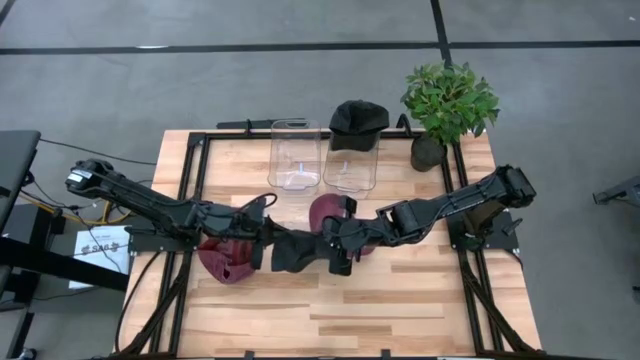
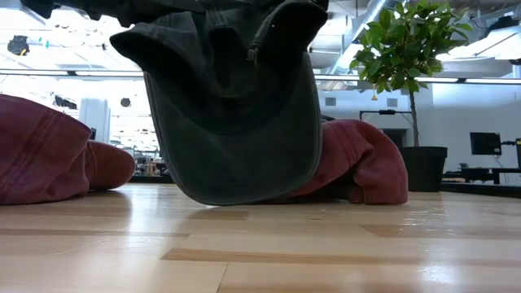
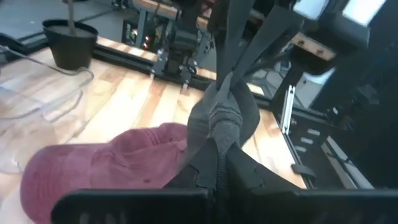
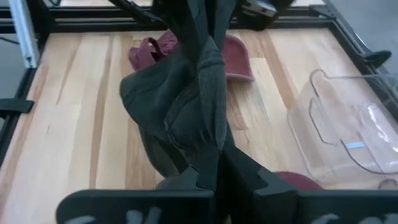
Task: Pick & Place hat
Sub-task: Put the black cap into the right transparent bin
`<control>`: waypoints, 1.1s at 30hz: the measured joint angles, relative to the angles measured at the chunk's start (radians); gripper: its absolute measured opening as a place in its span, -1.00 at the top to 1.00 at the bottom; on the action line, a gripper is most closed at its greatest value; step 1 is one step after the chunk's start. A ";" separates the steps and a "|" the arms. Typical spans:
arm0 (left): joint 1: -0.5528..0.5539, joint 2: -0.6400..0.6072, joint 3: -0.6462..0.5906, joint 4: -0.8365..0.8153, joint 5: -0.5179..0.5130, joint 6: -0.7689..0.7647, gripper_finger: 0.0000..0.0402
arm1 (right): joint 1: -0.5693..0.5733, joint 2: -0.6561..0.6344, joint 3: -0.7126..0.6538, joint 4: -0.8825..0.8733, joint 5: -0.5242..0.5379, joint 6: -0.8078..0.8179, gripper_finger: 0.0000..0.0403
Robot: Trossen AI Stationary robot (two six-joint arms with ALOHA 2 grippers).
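The dark grey fabric cap (image 1: 297,252) hangs mid-surface between two maroon caps (image 1: 226,259), its brim low over the wooden surface (image 1: 400,300). Left end effector (image 1: 268,246) and right end effector (image 1: 335,250) both pinch it, arms reaching inward.

Potted plant (image 1: 447,108) at the wooden table's (image 1: 400,300) far right corner. Two clear plastic containers (image 1: 322,157) just left of the plant.

Even, bright overhead light; low view backlit by glaring ceiling lights; wrist views soft with blur.
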 joint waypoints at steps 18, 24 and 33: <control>0.000 0.000 0.000 -0.021 0.014 0.002 0.95 | -0.072 0.000 -0.001 0.181 -0.201 -0.183 0.39; 0.000 0.001 0.000 -0.021 0.014 0.005 0.95 | -0.096 0.000 -0.001 0.232 -0.264 -0.183 0.34; 0.000 0.001 0.000 -0.020 0.014 0.006 0.96 | -0.093 0.052 0.003 0.234 -0.255 -0.156 0.34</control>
